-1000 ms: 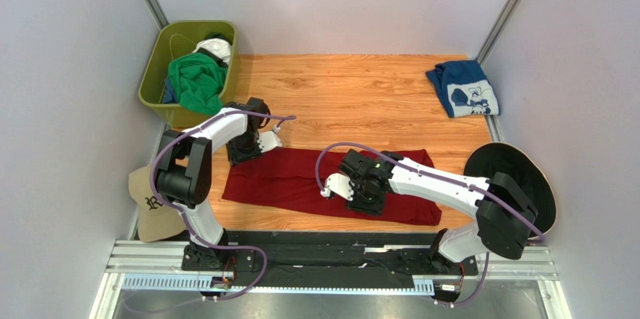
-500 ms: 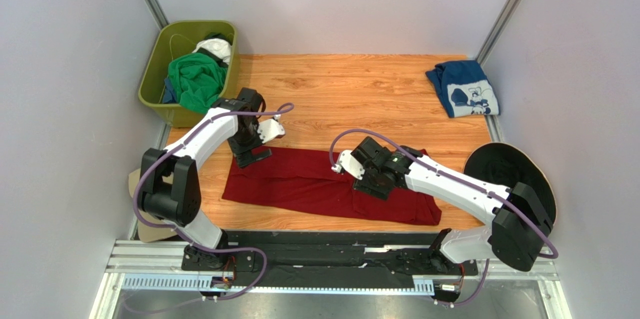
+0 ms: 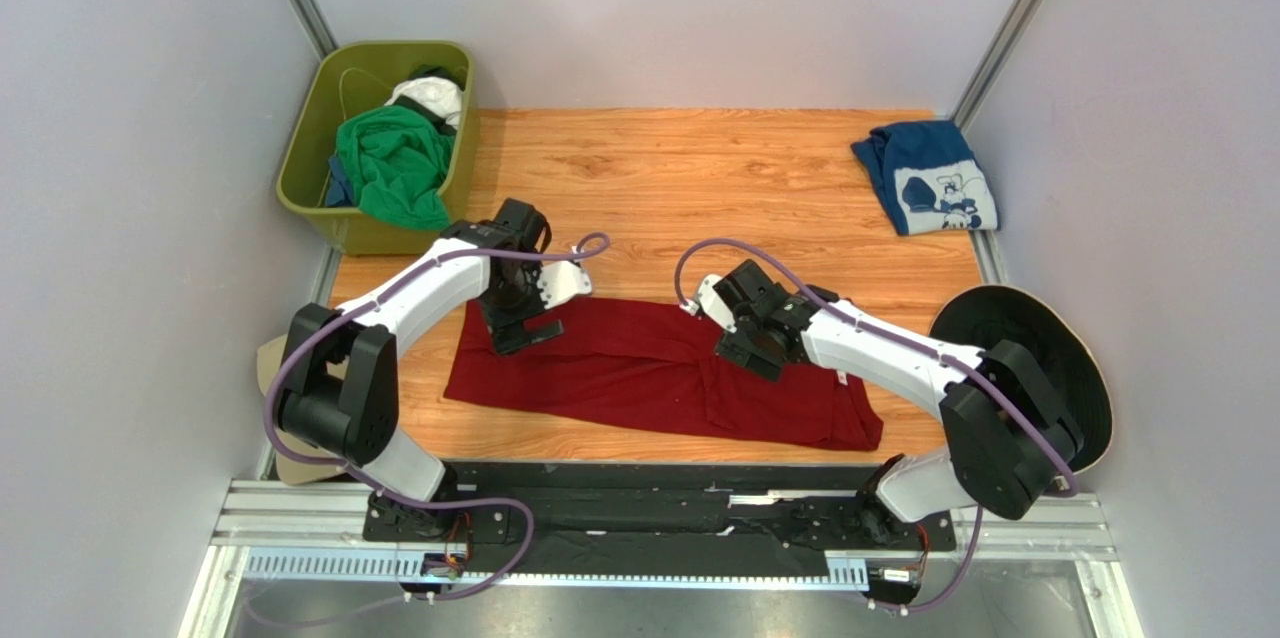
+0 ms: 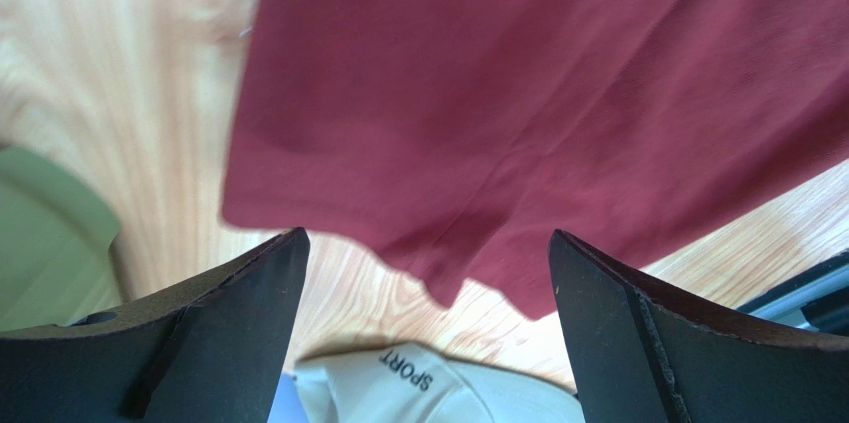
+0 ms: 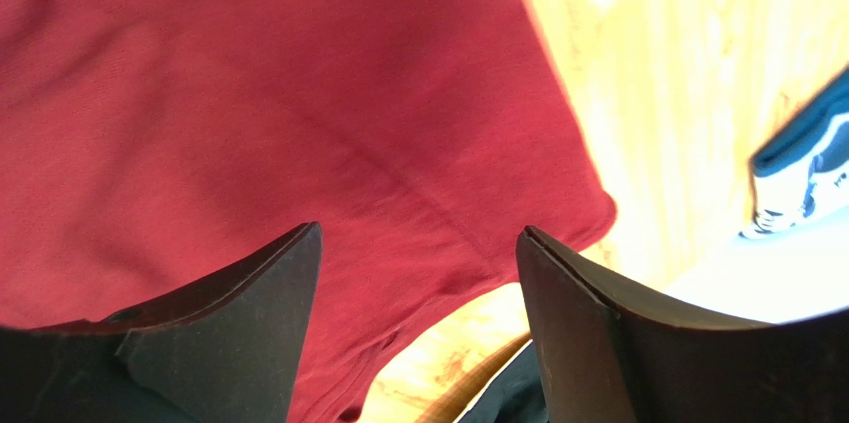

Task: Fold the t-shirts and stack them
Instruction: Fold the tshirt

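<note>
Wood-grain tabletop, plain grey walls on 3 sides, metal rail at the near edge.

Dark red t-shirt: lies flat as a long band across the near half of the tabletop, left to right. Matte knit, shallow wrinkles, far edge fairly straight, near right corner bunched. Left wrist view shows a soft crease line and a rounded corner over the wood. Right wrist view shows a stitched seam running diagonally across the cloth.

Navy-blue t-shirt: compact folded bundle at the far right corner of the tabletop, white cartoon print facing up. Well apart from the red one.

Green t-shirt: crumpled in the olive plastic bin at the far left corner, with some white cloth behind it.

Left end effector: over the left end of the red shirt, 2 black fingers spread apart, nothing between them. Contact with the cloth: cannot tell.

Right end effector: over the middle-right of the red shirt, fingers also spread, gripping nothing.

Tan cap, "SPORT" lettering, sits off the tabletop's left edge. Open bin with a black inside is off the right edge, round rim, partly behind the right arm.
</note>
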Tool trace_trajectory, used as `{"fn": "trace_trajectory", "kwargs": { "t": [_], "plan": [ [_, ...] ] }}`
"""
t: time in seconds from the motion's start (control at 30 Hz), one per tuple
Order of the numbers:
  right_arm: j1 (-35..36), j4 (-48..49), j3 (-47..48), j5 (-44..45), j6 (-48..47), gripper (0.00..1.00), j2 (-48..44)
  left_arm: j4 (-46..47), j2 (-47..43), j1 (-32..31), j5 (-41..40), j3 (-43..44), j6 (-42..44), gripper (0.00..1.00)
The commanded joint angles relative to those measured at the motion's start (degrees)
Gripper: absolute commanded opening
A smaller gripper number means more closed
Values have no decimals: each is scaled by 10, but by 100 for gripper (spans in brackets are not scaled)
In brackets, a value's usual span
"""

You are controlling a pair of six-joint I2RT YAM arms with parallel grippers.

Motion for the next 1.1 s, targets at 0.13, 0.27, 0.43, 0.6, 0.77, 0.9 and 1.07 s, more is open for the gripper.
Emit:
{"fn": "trace_trajectory", "kwargs": {
  "t": [0.13,0.27,0.43,0.6,0.77,0.9,1.07],
  "plan": [
    [-25,71,-7,24,-24,77,24,61,-10,-11,7,-15,12,99],
    [-26,70,-9,21,-25,77,24,64,0,-12,6,-19,12,99],
    [-27,72,-18,24,-32,77,20,71,6,-22,1,-36,12,99],
    [-29,78,-23,27,-33,77,28,99,16,-27,-15,-45,19,99],
    [-31,82,-29,22,-33,77,28,107,9,-31,-18,-43,24,99],
    [-33,86,-35,20,-33,77,32,107,-13,-32,-14,-41,26,99],
    [-32,90,-34,17,-31,77,42,149,-27,-32,-35,-46,33,99]
  ]
}}
